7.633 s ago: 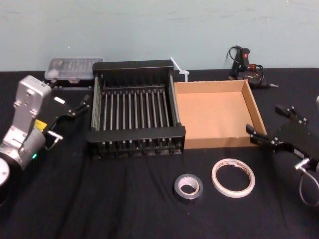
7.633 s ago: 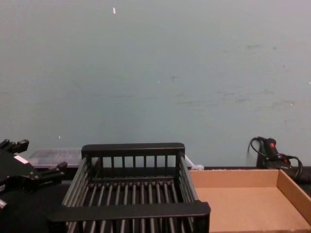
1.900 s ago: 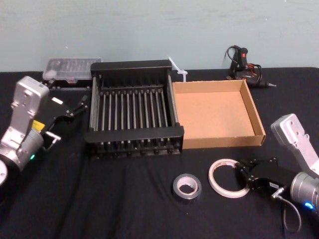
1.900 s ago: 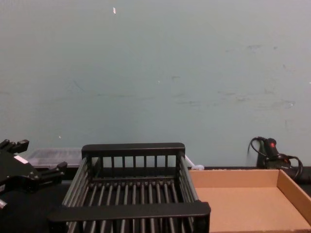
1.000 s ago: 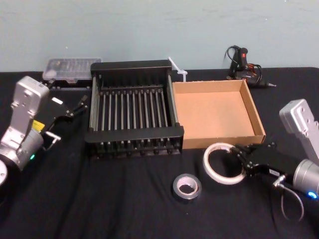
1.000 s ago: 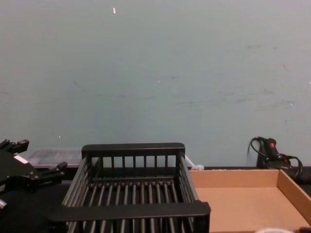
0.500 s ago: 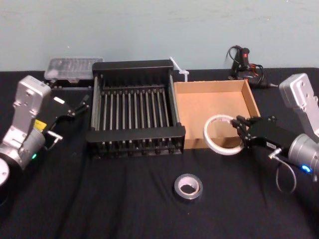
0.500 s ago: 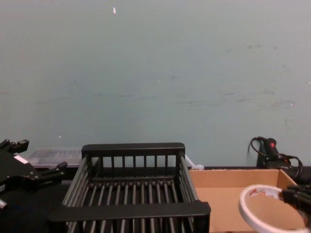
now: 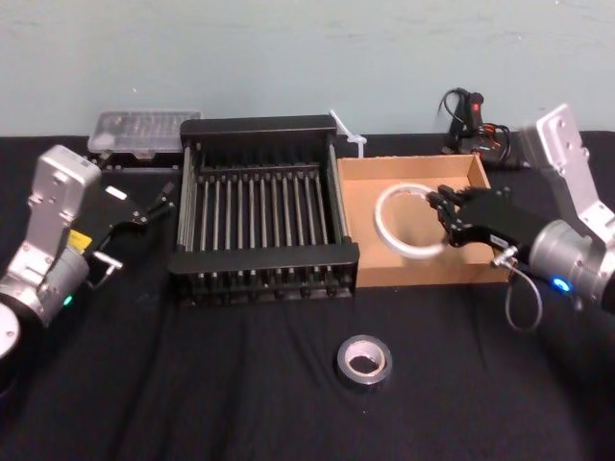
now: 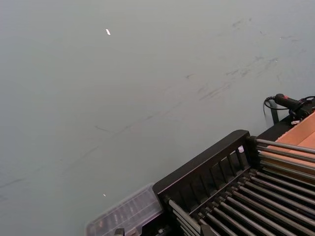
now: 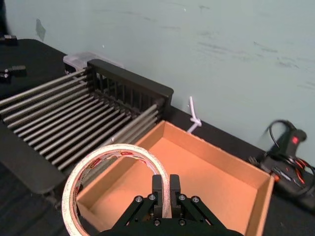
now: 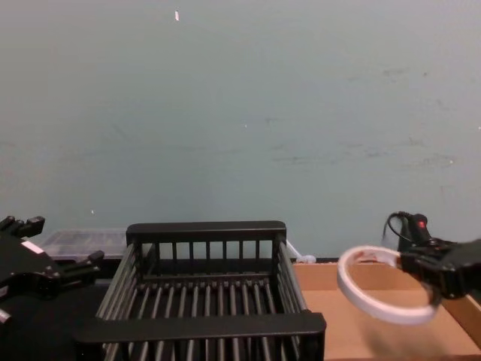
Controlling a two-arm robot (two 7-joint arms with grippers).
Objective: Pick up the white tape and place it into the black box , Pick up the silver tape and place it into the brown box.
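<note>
- We see the right gripper (image 9: 444,219) raised above the brown box (image 9: 370,259), its fingers (image 11: 166,194) pinched on the rim of the white tape (image 9: 403,221)
- The white tape hangs in the air over the left half of the brown box, tilted, clear of the box floor; from the chest view it sits to the right of the black box (image 12: 203,325) and above the cardboard
- In the right wrist view the tape's red print shows on the inside of its ring, and the roll reaches out from the fingertips toward the black box
- The black box stands at the middle of the bench (image 9: 192,384) towards its far edge, touching the brown box along its right wall
- The silver tape (image 9: 363,359) lies flat on the bench near the front edge, in front of the seam between the two boxes, well apart from both grippers
- The left gripper (image 9: 163,202) hovers by the left wall of the black box with its fingers spread, holding nothing
</note>
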